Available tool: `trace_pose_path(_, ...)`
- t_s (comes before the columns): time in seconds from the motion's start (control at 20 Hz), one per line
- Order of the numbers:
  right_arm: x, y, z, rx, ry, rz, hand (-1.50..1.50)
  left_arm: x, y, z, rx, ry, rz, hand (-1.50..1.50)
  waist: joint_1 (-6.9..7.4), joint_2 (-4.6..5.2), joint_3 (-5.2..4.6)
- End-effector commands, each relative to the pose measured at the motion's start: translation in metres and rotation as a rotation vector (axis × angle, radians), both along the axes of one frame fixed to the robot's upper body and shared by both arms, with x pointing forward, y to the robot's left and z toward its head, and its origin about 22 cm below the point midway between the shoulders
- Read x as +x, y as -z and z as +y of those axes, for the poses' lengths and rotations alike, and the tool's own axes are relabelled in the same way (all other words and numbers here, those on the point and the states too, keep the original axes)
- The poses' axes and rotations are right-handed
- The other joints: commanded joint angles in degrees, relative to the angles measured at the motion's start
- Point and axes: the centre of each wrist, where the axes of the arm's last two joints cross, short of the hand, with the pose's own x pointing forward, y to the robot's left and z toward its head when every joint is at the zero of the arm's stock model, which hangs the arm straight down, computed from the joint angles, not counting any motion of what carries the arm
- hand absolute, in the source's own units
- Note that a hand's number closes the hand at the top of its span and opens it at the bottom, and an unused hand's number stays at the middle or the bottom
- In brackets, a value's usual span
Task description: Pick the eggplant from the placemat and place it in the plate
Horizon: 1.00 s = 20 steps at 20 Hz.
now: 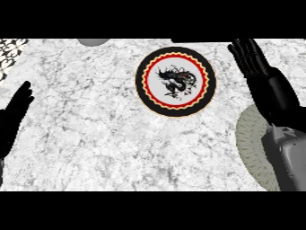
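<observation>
Past the placemat (248, 134), right hand (266, 76) was spread open, left hand (10, 114) too; plate (140, 81) held no eggplant, none visible, pick apparently pending.

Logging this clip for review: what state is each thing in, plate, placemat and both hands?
plate: flat on the counter, bare.
placemat: flat, partly hidden by the right forearm; no eggplant visible.
right hand: open, fingers straight, holding nothing.
left hand: open, resting at the left edge.
</observation>
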Motion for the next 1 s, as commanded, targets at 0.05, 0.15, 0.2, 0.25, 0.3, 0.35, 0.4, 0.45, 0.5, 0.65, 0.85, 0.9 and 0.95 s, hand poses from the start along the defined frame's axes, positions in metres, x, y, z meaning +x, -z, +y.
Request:
trace_pose_path(0.05, 0.009, 0.032, -0.004, 0.075, 0.026, 0.147, 1.50, 0.011, -0.030, -0.006, 0.004, 0.047, -0.100, 0.00, -1.01, -0.03, -3.37)
trace_pose_path(0.15, 0.021, 0.056, -0.016, 0.083, 0.078, 0.292, 1.50, 0.030, -0.048, -0.028, -0.051, 0.110, -0.207, 0.00, -1.20, 0.60, -3.38)
trace_pose_path(0.2, 0.032, 0.058, -0.016, 0.095, 0.118, 0.359, 1.50, 0.028, -0.052, -0.045, -0.072, 0.165, -0.252, 0.00, -0.35, 0.68, -3.38)
trace_pose_path(0.25, 0.036, 0.061, -0.029, 0.106, 0.140, 0.435, 1.50, 0.030, -0.058, -0.046, -0.089, 0.202, -0.316, 0.00, -0.10, 0.81, -3.43)
trace_pose_path(0.3, 0.015, 0.058, -0.077, -0.546, 0.295, 0.426, 1.50, 0.025, -0.049, -0.039, -0.067, 0.167, -0.244, 0.00, -1.64, 1.45, -5.71)
trace_pose_path(0.35, 0.011, 0.075, -0.082, -0.615, 0.373, 0.498, 1.50, 0.027, -0.053, -0.044, -0.090, 0.192, -0.261, 0.00, -1.07, 1.75, -4.89)
trace_pose_path(0.4, 0.008, 0.088, -0.077, -0.702, 0.375, 0.532, 1.50, 0.029, -0.051, -0.054, -0.121, 0.212, -0.261, 0.00, -1.07, 1.51, -4.31)
trace_pose_path(0.45, 0.012, 0.104, -0.061, -0.581, 0.495, 0.593, 1.50, 0.029, -0.049, -0.059, -0.137, 0.227, -0.252, 0.00, -0.65, 0.92, -3.77)
trace_pose_path(0.5, 0.002, 0.131, -0.049, -0.450, 0.561, 0.626, 1.50, 0.038, -0.063, -0.053, -0.141, 0.219, -0.270, 0.00, -1.54, 0.96, -3.47)
trace_pose_path(0.65, -0.005, 0.147, -0.030, -0.143, 0.705, 0.599, -1.50, 0.031, -0.051, -0.050, -0.144, 0.207, -0.248, 0.00, -1.73, 0.10, -3.38)
trace_pose_path(0.85, -0.016, 0.149, -0.024, -0.047, 0.705, 0.479, -1.50, 0.035, -0.061, -0.069, -0.160, 0.198, -0.232, 0.00, -2.11, -0.24, -3.41)
trace_pose_path(0.9, -0.004, 0.136, -0.045, -0.068, 0.734, 0.442, -1.50, 0.046, -0.049, -0.044, -0.145, 0.191, -0.242, 0.00, -2.16, -0.07, -3.45)
trace_pose_path(0.95, -0.015, 0.123, -0.047, -0.071, 0.749, 0.430, -1.50, 0.030, -0.040, -0.069, -0.154, 0.214, -0.250, 0.00, -2.24, -0.31, -3.47)
